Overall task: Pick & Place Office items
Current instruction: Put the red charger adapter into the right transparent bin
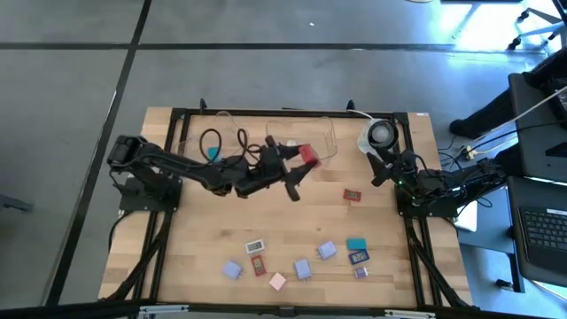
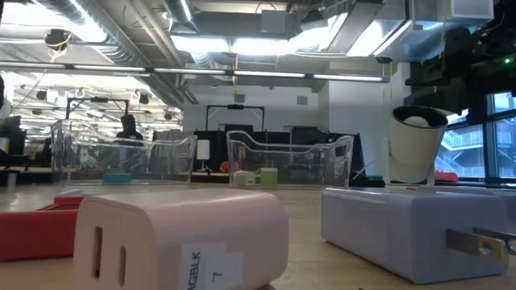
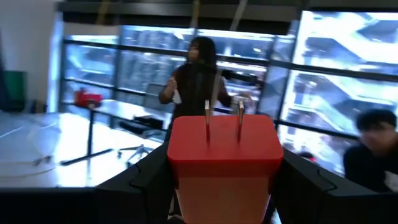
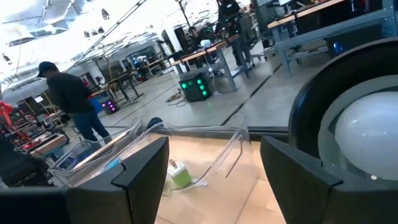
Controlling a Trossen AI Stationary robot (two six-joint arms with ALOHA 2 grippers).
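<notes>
Red plastic shows in the lower middle of the left wrist view: the red block [image 3: 224, 165] sits between the two dark fingers of the left gripper [image 1: 299, 167], its two metal prongs pointing away from the wrist. So your left jaws are closed on this red block, and they hold it by its flat sides, which I judge keeps it from turning. In the high view you carry it above the desk [image 1: 204, 239] near the middle of the far edge, just beside the clear trays [image 1: 306, 133], probably because a tray is where it must go.

Your right gripper [image 1: 379, 168] waits near the far right corner, beside the round white object [image 1: 381, 135]. Its jaws stand apart and hold nothing.

Most other office items still lie on the desk. One small red block [image 1: 353, 195] lies alone right of the middle. The rest are grouped toward the near edge, among them a white block [image 1: 255, 245], a pink block [image 1: 277, 282] and a teal block [image 1: 356, 243].
</notes>
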